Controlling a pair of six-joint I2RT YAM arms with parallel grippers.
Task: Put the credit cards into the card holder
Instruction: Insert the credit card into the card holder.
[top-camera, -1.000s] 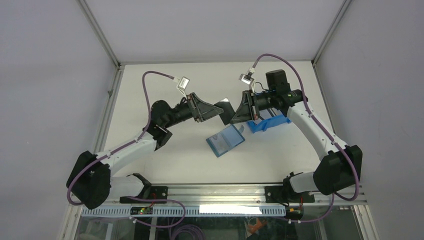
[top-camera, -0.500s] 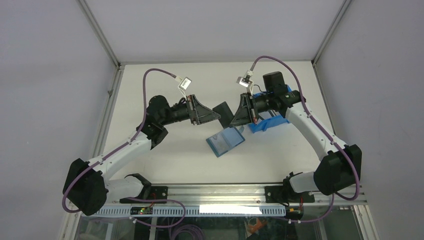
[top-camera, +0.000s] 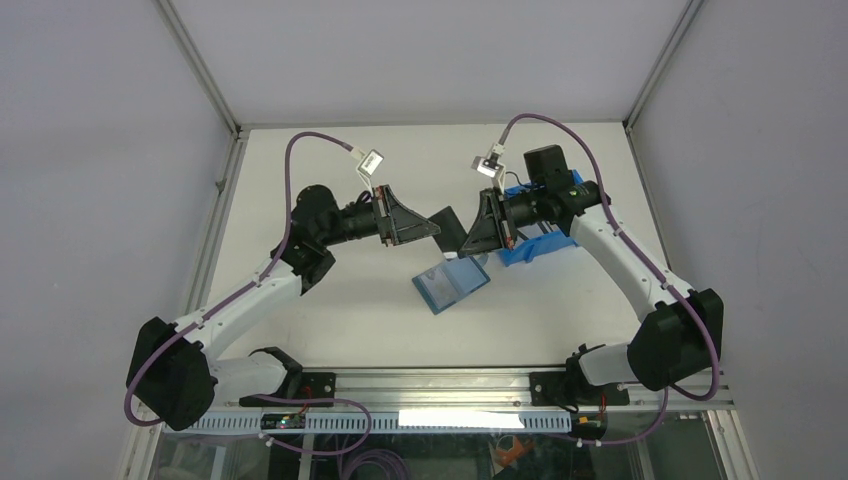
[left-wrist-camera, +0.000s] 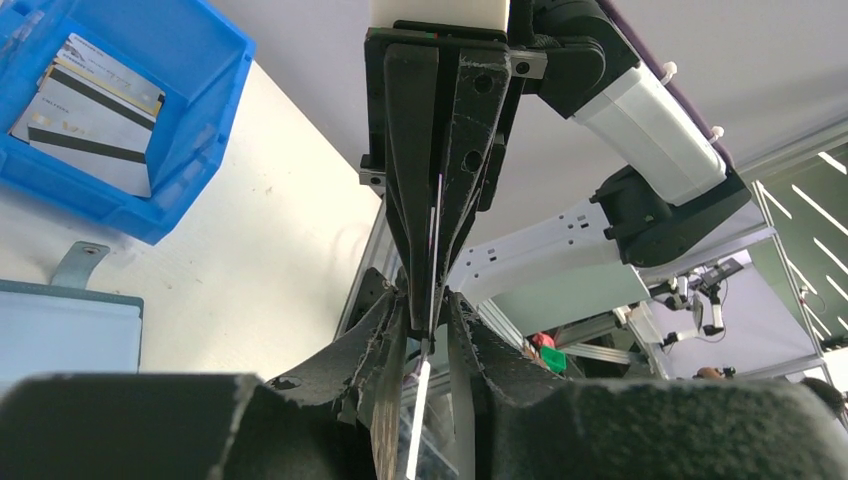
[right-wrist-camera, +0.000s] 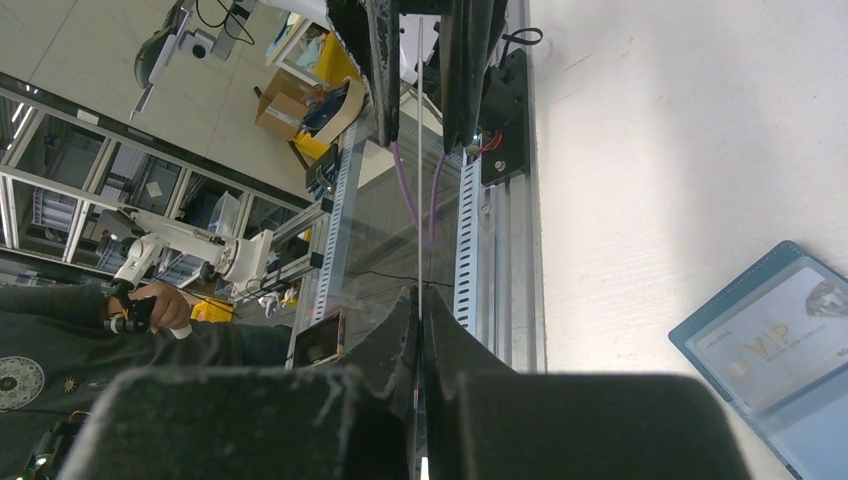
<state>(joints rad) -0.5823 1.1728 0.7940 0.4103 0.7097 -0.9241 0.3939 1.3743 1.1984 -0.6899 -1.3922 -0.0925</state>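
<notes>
The 2 arms face each other in the air, just behind the holder (top-camera: 452, 283) as seen from the bases. The left arm goes up from its base at the near left, bends at the elbow and then runs almost level to the right. Its left hand (top-camera: 436, 232) points at the other hand. The right arm makes the same shape from the near right side: it rises, bends, and its forearm comes to the left and a little down.

The right hand (top-camera: 466, 240) is closed tight on 1 card (top-camera: 450, 219), which sticks out toward the left arm. In both wrist views this card shows only as a thin edge.

The left fingers (left-wrist-camera: 388, 350) stand on the 2 sides of the card's free end. They are close to it, with a narrow gap visible on each side, so this hand is a little apart and does not press the card.

The holder lies open and flat on the counter (top-camera: 330, 300), below the 2 hands. In its left half there is 1 light card marked VIP (right-wrist-camera: 765, 335).

The blue bin (top-camera: 540, 248) stands just right of the holder and a little behind it. More cards (left-wrist-camera: 90, 110) with dark stripes lie inside the bin.
</notes>
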